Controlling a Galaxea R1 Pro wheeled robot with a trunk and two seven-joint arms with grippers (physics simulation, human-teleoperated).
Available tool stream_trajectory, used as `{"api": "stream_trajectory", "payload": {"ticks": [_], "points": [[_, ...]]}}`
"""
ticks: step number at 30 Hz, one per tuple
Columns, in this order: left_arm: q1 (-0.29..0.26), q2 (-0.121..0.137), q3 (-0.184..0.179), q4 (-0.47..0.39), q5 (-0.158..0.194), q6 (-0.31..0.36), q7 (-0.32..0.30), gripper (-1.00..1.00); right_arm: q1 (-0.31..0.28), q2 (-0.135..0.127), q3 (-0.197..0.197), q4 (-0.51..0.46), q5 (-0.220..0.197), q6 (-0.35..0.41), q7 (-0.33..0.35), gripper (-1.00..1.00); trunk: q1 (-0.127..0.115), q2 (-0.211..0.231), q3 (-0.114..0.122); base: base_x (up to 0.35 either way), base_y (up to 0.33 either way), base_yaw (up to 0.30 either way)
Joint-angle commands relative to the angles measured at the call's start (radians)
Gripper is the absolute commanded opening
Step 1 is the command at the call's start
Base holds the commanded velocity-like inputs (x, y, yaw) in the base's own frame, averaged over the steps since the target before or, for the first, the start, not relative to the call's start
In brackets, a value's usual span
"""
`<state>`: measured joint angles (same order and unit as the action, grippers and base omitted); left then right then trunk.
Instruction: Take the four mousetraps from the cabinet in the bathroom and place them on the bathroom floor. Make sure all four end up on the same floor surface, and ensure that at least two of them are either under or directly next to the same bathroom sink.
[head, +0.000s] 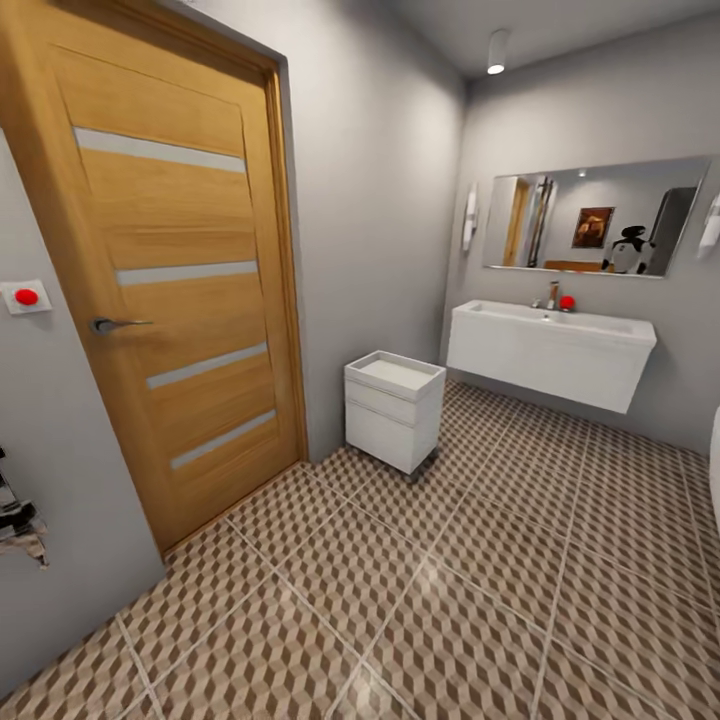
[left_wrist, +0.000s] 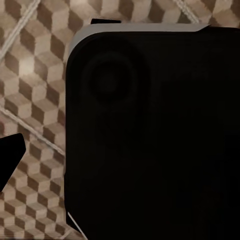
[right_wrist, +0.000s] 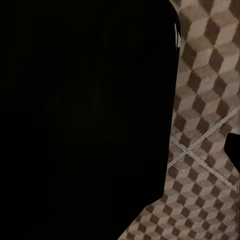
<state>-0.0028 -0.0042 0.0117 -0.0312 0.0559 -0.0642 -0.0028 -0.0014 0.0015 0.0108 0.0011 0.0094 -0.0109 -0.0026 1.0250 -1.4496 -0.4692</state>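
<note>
1. Left gripper: in the left wrist view a large black body of the robot (left_wrist: 155, 135) blocks most of the frame; a dark tip (left_wrist: 10, 157) shows at one edge. Whether the jaws stand wide or narrow cannot be told. Patterned tiles show behind, so the camera faces the floor.
2. Right gripper: in the right wrist view a black mass (right_wrist: 85, 115) covers most of the frame, with a small dark tip (right_wrist: 234, 150) at the edge. Jaw state cannot be told. Arm pose likewise points toward the floor.
3. Far left, head view: grey wall with a red button plate (head: 25, 297) and a metal fitting (head: 18, 520) below it.
4. Left: closed wooden door (head: 170, 270) with a lever handle (head: 115, 324).
5. Centre: small white drawer unit (head: 393, 408) standing on the bathroom floor (head: 480, 600), against the wall.
6. Right, far: bathroom sink (head: 550, 352), wall-hung, with a tap (head: 551, 296) and a red item (head: 567, 302) just beside it.
7. Above the sink: mirror (head: 595, 215).
8. Ceiling lamp (head: 497, 51), lit.
</note>
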Motion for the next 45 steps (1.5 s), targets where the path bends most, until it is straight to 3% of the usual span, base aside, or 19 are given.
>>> {"api": "stream_trajectory", "payload": {"ticks": [1,45], "points": [[0.000,0.000,0.001,0.000,0.006,-0.002,0.000,1.00,0.000,0.000,0.001,0.000,0.001,-0.001,0.000,1.00,0.000,0.000,-0.001,0.000,0.000,0.277],[0.000,0.000,0.001,0.000,0.007,-0.001,0.000,1.00,0.000,0.000,-0.002,0.000,0.001,-0.003,0.000,1.00,0.000,0.000,-0.001,0.000,0.000,0.277]]}}
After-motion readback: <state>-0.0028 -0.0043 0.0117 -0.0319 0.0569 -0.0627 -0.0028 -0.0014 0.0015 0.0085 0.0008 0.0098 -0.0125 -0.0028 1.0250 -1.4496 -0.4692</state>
